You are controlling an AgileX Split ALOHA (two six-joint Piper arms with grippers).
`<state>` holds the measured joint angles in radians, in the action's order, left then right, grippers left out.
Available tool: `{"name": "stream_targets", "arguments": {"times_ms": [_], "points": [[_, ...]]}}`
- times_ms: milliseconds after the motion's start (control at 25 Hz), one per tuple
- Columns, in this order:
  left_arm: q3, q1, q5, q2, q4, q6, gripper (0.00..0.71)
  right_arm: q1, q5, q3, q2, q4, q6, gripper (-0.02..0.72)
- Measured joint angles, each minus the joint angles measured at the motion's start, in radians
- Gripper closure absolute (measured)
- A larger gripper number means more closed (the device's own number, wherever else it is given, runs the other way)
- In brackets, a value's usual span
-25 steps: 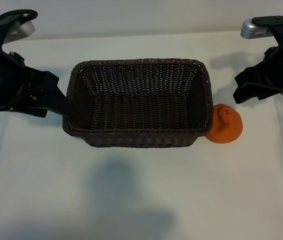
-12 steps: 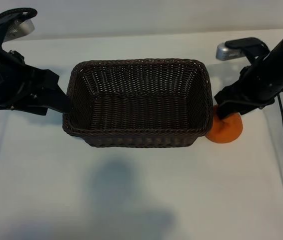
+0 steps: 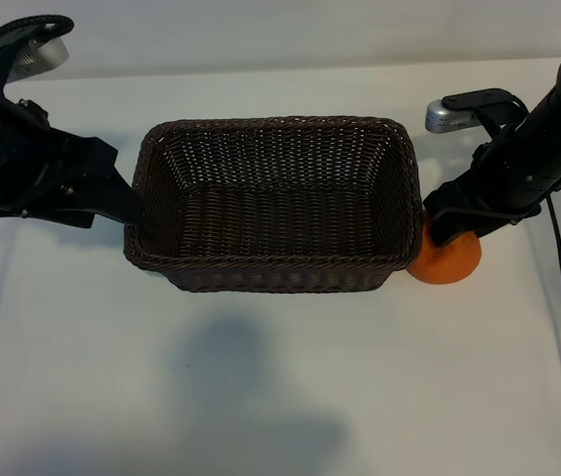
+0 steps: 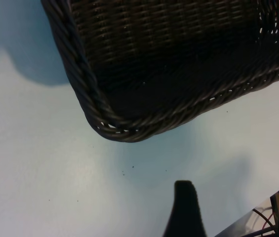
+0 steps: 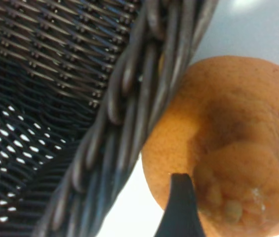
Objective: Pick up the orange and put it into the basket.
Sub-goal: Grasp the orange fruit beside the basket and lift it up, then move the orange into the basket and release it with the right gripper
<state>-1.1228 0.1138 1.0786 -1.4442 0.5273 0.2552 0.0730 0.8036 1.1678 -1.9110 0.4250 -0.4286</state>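
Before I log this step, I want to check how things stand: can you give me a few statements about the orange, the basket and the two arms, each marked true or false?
1. The orange lies inside the basket. False: it sits on the table, outside the basket's right end.
2. The right gripper is directly over the orange. True.
3. The right gripper's fingers are shut on the orange. False: they stand open, and the right wrist view shows one fingertip in front of the fruit.
4. The orange is close against the basket's braided rim. True, as the right wrist view shows.
5. The left gripper is inside the basket. False: it is outside, at the basket's left end.
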Motion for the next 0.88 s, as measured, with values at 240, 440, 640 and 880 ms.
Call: {"name": "stream_targets", "arguments": {"times_ms": [240,440,640,880], "points": [[0.000,0.000,-0.004,0.000,0.000,0.000,0.138,0.000,-0.019,0.000,-0.022,0.000,0.000,0.164],[0.000,0.000,-0.013,0.000,0.000,0.000,0.138,0.000,-0.024,0.000,-0.033,0.009,0.000,0.200],[0.000,0.000,-0.015,0.000,0.000,0.000,0.138,0.000,-0.013,0.000,-0.033,0.011,0.020,0.545],[0.000,0.000,-0.015,0.000,0.000,0.002,0.138,0.000,0.026,0.010,-0.030,0.012,0.023,0.608]]}}
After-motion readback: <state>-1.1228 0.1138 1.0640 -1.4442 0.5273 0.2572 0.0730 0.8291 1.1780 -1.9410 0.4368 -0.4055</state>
